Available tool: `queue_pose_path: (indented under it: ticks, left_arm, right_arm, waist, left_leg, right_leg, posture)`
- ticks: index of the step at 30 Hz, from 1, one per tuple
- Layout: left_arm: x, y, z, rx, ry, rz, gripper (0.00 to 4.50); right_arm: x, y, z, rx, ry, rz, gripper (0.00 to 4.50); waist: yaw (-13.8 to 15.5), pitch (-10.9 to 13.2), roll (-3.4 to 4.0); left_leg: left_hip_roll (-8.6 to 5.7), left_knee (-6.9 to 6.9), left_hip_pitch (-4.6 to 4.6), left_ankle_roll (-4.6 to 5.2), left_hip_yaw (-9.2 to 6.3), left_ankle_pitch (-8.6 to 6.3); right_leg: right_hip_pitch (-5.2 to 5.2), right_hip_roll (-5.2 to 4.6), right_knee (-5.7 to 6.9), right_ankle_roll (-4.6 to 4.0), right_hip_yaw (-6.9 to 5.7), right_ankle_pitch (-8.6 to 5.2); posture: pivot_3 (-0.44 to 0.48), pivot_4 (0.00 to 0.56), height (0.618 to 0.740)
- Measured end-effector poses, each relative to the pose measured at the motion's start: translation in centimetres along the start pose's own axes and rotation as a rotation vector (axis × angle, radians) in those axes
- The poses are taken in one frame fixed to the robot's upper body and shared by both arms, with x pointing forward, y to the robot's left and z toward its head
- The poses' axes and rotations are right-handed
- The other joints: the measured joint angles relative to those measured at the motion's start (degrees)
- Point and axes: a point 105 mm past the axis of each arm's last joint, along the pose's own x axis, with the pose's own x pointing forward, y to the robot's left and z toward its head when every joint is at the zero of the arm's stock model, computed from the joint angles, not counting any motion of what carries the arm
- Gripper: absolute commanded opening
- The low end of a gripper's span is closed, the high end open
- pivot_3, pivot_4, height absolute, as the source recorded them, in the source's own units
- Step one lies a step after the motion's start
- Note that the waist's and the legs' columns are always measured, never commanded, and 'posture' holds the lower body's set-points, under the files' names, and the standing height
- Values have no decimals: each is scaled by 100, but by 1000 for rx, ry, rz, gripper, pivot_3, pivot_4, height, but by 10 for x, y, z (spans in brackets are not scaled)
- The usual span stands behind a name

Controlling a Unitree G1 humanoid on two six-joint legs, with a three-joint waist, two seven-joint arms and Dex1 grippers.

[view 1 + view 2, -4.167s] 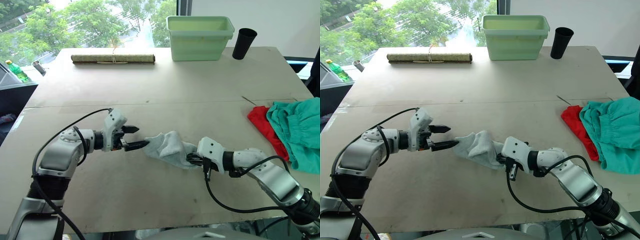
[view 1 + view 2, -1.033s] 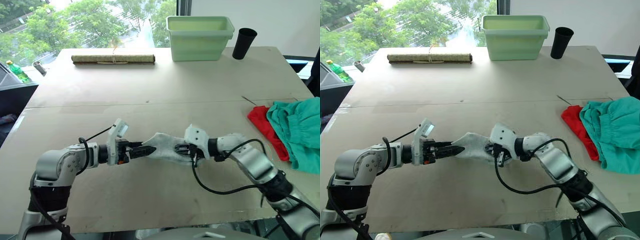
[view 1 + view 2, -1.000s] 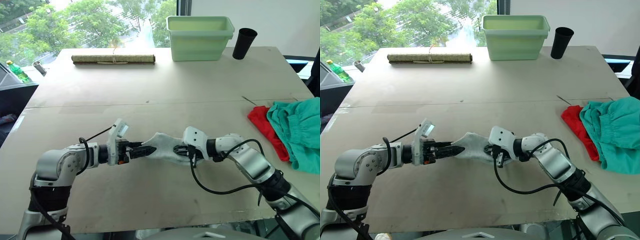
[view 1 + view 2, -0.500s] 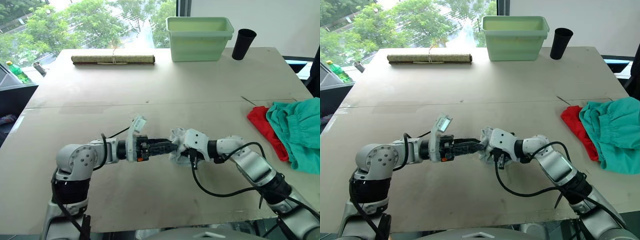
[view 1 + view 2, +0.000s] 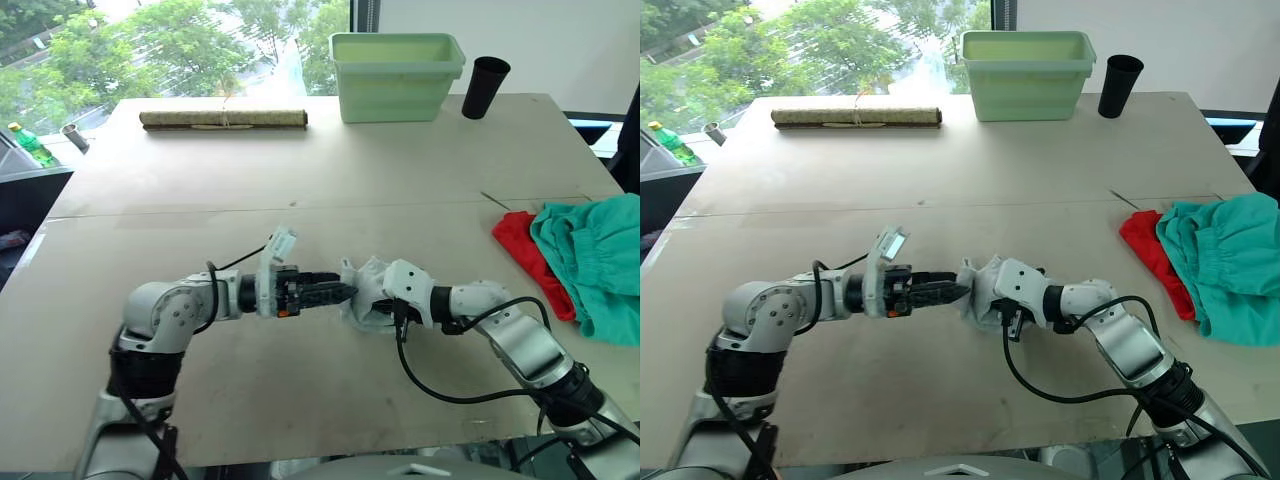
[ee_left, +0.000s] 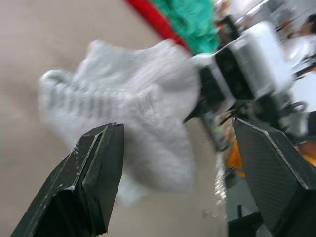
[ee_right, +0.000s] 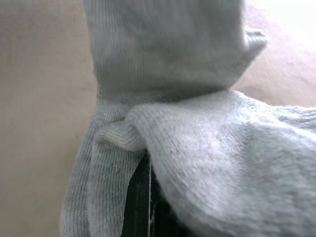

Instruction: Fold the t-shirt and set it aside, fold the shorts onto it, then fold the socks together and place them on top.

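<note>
- Bunched up now, the socks (image 5: 366, 297) are doubled over since a moment ago.
- Left fingers (image 6: 94, 168) are spread apart beside them.
- Right fingers (image 7: 143, 202) are clamped on the socks, pinning the fold.

Table (image 5: 330, 160): large, pale tan top with a seam line running across its middle.
Tub (image 5: 396, 62): pale green plastic, rectangular, upright at the table's far edge.
Cup (image 5: 484, 87): black, tall, tapered, standing just beside the tub.
Rolled mat (image 5: 223, 118): tan, tied at its middle, lying flat along the far edge.
Bottle (image 5: 32, 143): green with yellow cap, off the table's left side.
Trees (image 5: 180, 40): green foliage beyond the window.
</note>
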Motion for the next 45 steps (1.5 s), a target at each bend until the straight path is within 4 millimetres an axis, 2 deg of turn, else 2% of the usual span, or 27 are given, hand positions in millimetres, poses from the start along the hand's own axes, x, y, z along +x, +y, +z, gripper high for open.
queue_pose_path:
  ticks: [5, 10, 18, 21, 25, 28, 34, 39, 45]
  left_arm:
    - [30, -17, 2, -46, -40, -142, 3746]
    - [25, -19, 0, -55, -38, -130, 3746]
    - [35, -26, 0, -57, -53, -142, 3746]
    - [29, -18, -3, 2, -29, -70, 3746]
    - [15, 1, -11, 185, 34, 84, 3746]
    - [24, 1, -12, 237, 15, 77, 2987]
    - [28, -5, -10, 223, -10, 24, 74]
    - [28, -9, 4, 185, -80, 4, 74]
    - [39, -12, 16, 148, -122, 0, 74]
  right_arm:
    - [0, -1, 0, -62, 24, 7, 0]
    - [1, 2, 0, -96, 27, 21, 0]
    - [-2, 2, -2, -88, 24, 1, 0]
    - [-2, 2, -2, -86, 22, 1, 0]
    - [-4, 1, -3, -76, 26, -8, 0]
    - [-5, 1, -4, -69, 28, -12, 0]
    - [-4, 2, -3, -63, 22, -4, 0]
    - [-4, 1, -3, -67, 24, -3, 0]
    - [-9, 3, -2, -85, 38, 8, 0]
  waist:
    - [40, -2, -10]
    - [0, -2, -8]
    - [17, -2, -9]
    - [15, -2, -8]
    - [39, 0, -1]
    - [57, 0, -2]
    - [48, 0, -2]
    - [51, 0, -4]
    - [44, 0, -4]
  left_leg:
    - [-2, 9, -3, 1, -1, 0]
    - [-1, 2, 1, 24, -2, 13]
    - [-1, 7, 0, 1, -3, 0]
    - [-1, 5, 0, 2, -3, 0]
    - [-1, 0, -1, 0, -2, -1]
    - [-2, 2, -2, 1, -1, -2]
    - [-2, 0, -3, 2, -3, -1]
    - [-2, 2, -4, 3, -3, -1]
    - [-1, 3, -4, 28, -3, 13]
  right_leg:
    - [5, -5, -4, 3, 0, 1]
    - [4, -1, 0, 1, 0, 0]
    - [8, -3, -2, 2, -1, 1]
    - [6, -2, -2, 1, -1, 0]
    - [-1, -3, -8, -7, -1, -4]
    - [0, -9, -11, -18, -1, -10]
    - [0, -6, -8, 0, -2, 0]
    - [3, -5, -8, 2, -4, 1]
    - [4, -1, -7, 3, -4, 1]
  posture:
    - [0, 150, 727]
    - [0, 150, 727]
    - [0, 150, 727]
    - [0, 150, 727]
    - [0, 150, 727]
    - [0, 150, 727]
    - [0, 150, 727]
    - [0, 150, 727]
    - [0, 150, 727]
